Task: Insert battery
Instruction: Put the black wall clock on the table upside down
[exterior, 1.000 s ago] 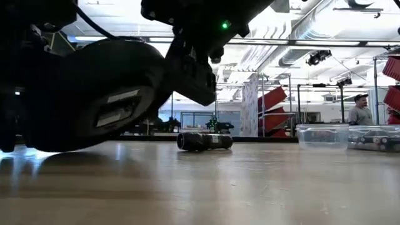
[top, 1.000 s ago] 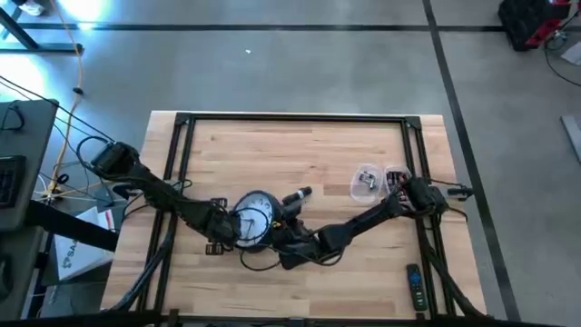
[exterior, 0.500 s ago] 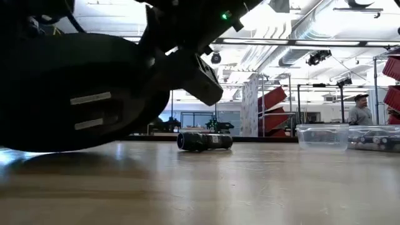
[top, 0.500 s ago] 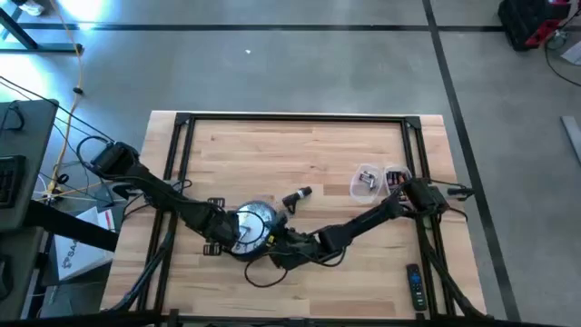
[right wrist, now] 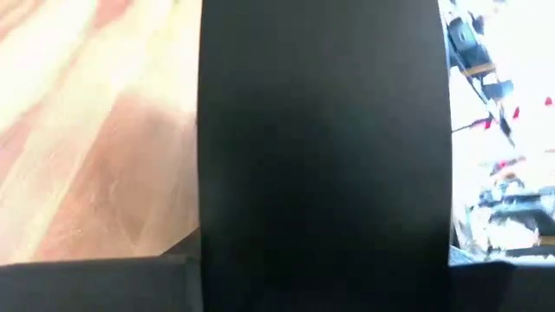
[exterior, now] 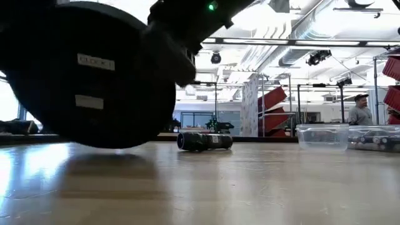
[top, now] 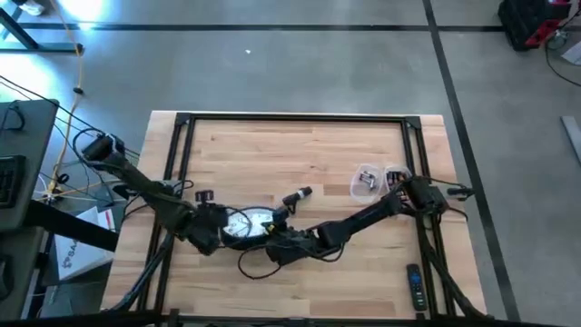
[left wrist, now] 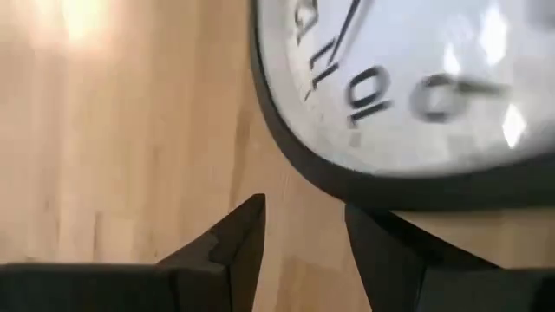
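A round wall clock with a white face and black rim stands tipped up on edge near the table's front middle. In the low view its black back fills the left. My right gripper is shut on its right side. My left gripper is at the clock's left side, open, with bare wood between its fingers just short of the rim. I can make out no single battery. My right gripper holds the clock by its rim, on the side toward the table's right, coming in low from the right. The black rim fills its wrist view and hides the fingers. The clock stands steeply tilted, its lower edge at the tabletop. My left gripper: one finger is right at the rim; I cannot tell whether it touches.
A dark cylinder lies just beyond the clock. Two clear tubs with small items stand at the right, and a remote lies near the front right corner. A cable loops in front of the clock.
The clock has tipped from lying slanted, face up, to nearly on edge, and has shifted a little toward the table's left. My right gripper has gone with it toward the left. My left gripper has drawn back toward the left edge, off the clock's face.
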Controlling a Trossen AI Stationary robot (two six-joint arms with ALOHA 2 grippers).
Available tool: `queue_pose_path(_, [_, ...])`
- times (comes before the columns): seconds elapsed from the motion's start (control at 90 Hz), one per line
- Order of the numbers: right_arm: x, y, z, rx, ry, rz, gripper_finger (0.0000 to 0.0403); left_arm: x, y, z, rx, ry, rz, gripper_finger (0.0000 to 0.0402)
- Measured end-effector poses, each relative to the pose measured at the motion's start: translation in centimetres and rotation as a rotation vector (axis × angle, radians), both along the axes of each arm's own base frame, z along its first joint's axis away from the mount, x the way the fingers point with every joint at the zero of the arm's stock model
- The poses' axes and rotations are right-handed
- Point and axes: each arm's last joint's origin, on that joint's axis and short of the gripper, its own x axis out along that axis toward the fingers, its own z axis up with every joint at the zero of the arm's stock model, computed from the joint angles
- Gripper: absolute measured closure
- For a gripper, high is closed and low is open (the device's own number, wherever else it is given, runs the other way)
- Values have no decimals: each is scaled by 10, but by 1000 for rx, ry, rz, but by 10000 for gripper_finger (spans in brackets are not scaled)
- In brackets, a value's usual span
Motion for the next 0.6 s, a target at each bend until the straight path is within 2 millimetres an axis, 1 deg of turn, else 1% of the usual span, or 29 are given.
queue_pose_path(0.067, [-1, -10, 14, 73, -42, -55, 276, -10, -2, 9, -6, -73, 4, 259])
queue_pose_path(0.122, [-3, -24, 28, 126, -60, -118, 272, -16, -5, 17, -20, -152, 1, 259])
queue_pose_path(0.211, [-7, -53, 47, 244, -75, -219, 270, -26, -9, 23, -33, -238, -6, 259])
queue_pose_path(0.3, [-9, -83, 56, 407, -61, -279, 272, -32, -13, 26, -28, -291, -18, 259])
queue_pose_path(0.433, [-3, -127, 57, 669, -64, -294, 272, -34, -19, 23, 10, -326, -37, 259])
queue_pose_path(0.511, [3, -149, 51, 780, -65, -299, 272, -33, -23, 20, 41, -329, -47, 259])
queue_pose_path(0.6, [9, -167, 41, 873, -67, -292, 272, -31, -28, 13, 76, -310, -58, 259])
